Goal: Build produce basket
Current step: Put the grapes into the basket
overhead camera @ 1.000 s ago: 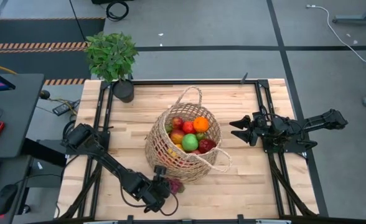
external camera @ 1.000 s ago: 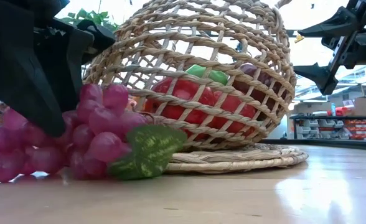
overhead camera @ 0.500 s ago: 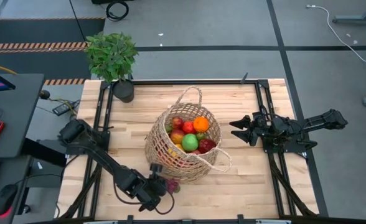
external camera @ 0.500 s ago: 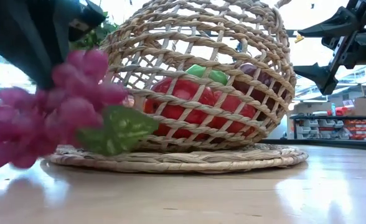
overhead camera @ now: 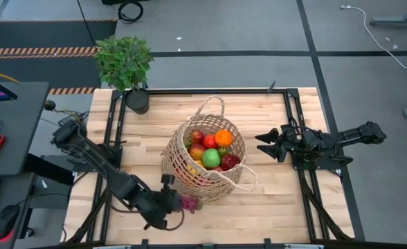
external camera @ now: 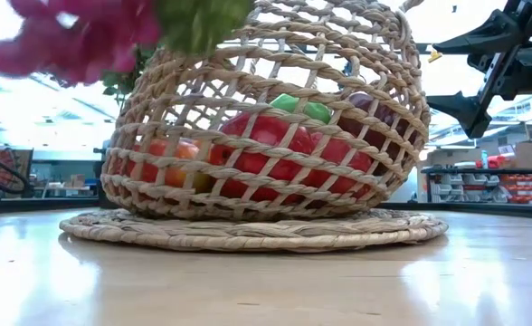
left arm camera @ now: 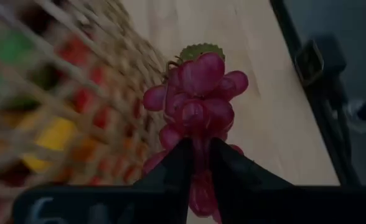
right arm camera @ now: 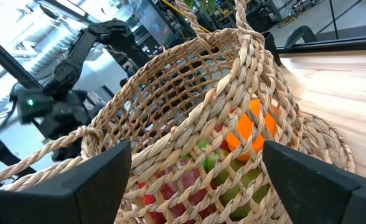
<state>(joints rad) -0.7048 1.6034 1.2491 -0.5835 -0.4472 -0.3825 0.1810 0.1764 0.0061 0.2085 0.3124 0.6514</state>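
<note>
Purple grapes [left arm camera: 198, 93], a light, floppy bunch, sit clamped by the middle in my left fingers [left arm camera: 170, 163]; my right fingers [right arm camera: 102, 165], frame bottom, are apart.

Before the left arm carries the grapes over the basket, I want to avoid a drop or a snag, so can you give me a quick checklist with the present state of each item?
1. Grip on the grapes: ok. The left claw is shut on the bunch's lower part.
2. Grapes off the table: ok. In the low view the bunch hangs above the basket's shoulder height.
3. Clear of the wicker: not ok. In the high view the bunch sits right against the basket's near wall.
4. Room inside: cannot tell. Fruit such as the green apple already fills the opening.
5. Right claw out of the way: ok. It waits open beside the basket, apart from it.
</note>
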